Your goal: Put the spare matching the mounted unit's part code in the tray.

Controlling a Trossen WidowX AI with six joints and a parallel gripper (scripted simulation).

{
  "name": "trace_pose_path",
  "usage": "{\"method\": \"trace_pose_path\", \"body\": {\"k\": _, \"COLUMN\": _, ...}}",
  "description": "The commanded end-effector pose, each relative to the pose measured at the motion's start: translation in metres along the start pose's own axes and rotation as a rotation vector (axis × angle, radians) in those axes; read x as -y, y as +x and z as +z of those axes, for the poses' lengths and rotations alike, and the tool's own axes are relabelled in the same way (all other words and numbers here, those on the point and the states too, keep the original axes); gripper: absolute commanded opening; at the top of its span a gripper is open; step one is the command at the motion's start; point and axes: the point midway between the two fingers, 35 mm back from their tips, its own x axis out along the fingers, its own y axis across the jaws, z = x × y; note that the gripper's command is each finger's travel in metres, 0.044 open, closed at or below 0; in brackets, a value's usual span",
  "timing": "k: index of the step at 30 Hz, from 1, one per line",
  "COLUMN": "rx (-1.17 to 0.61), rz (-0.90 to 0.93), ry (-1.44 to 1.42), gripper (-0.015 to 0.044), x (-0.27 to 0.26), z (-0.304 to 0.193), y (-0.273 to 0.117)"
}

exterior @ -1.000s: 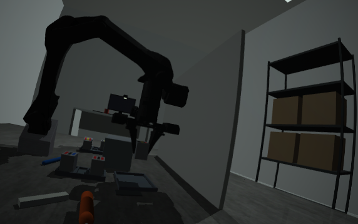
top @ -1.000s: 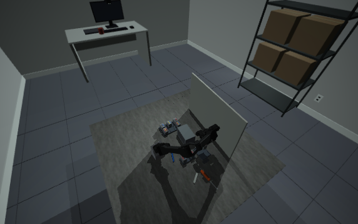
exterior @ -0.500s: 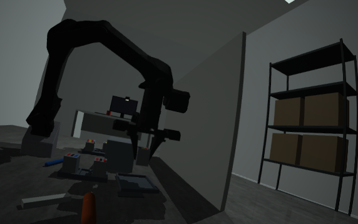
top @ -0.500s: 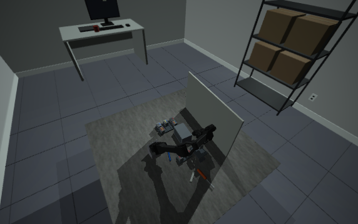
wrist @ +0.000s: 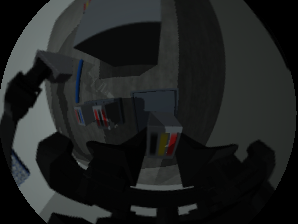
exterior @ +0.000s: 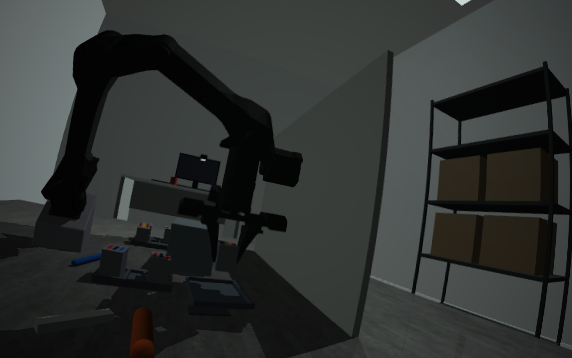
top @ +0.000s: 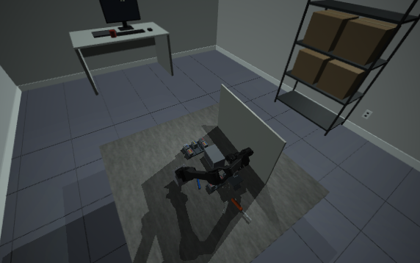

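Note:
My gripper (exterior: pixel 228 257) (wrist: pixel 160 129) is shut on a grey block-shaped spare (exterior: pixel 226 261) (wrist: pixel 164 123) with black, yellow and red stripes on one end. It holds the spare upright in the air, close to the shallow dark tray (top: pixel 236 181) (exterior: pixel 220 289) (wrist: pixel 162 98). In the wrist view the spare overlaps the tray's near corner; its exact height is unclear. Two other striped units, one with red, dark and blue stripes (exterior: pixel 114 261) and one with red and dark stripes (exterior: pixel 161 270) (wrist: pixel 100 116), stand in a near rack (exterior: pixel 127 283). The mounted unit's back code cannot be made out.
A large grey box (top: pixel 214 155) (exterior: pixel 191 247) stands beside the gripper, with another rack of units (top: pixel 198 150) behind it. A tall panel (top: pixel 250 136) (exterior: pixel 325 200) rises on the right. A blue pen-like rod (top: pixel 199 184) (exterior: pixel 86 260) (wrist: pixel 79 82) and an orange-handled tool (top: pixel 236 204) (exterior: pixel 142 327) lie nearby.

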Motion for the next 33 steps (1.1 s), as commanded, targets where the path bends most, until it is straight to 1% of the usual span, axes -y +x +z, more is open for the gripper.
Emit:
{"method": "trace_pose_path", "body": {"k": 1, "rx": 0.001, "rz": -0.005, "ry": -0.001, "gripper": 0.0, "x": 0.0, "z": 0.0, "y": 0.002}}
{"method": "trace_pose_path", "body": {"k": 33, "rx": -0.005, "rz": -0.006, "ry": -0.001, "gripper": 0.0, "x": -0.004, "z": -0.003, "y": 0.027}}
